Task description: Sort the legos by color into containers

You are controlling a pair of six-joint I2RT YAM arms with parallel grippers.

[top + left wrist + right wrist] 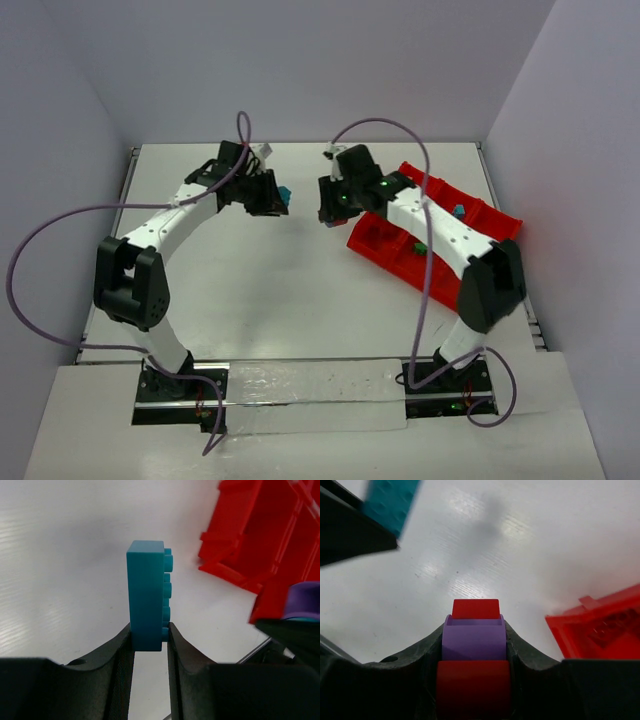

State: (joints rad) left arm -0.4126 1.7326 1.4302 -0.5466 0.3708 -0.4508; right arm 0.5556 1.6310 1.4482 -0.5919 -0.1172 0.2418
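My left gripper is shut on a teal-blue brick and holds it above the table; in the left wrist view the brick stands upright between the fingertips of that gripper. My right gripper faces it, a short gap away. In the right wrist view that gripper is shut on a rounded purple piece with red bricks joined to it at both ends. The red tray lies right of both grippers. The teal brick also shows in the right wrist view.
In the tray, a small blue brick and a green brick lie in separate compartments, partly hidden by my right arm. The tray's corner shows in the left wrist view and the right wrist view. Walls enclose the table on three sides.
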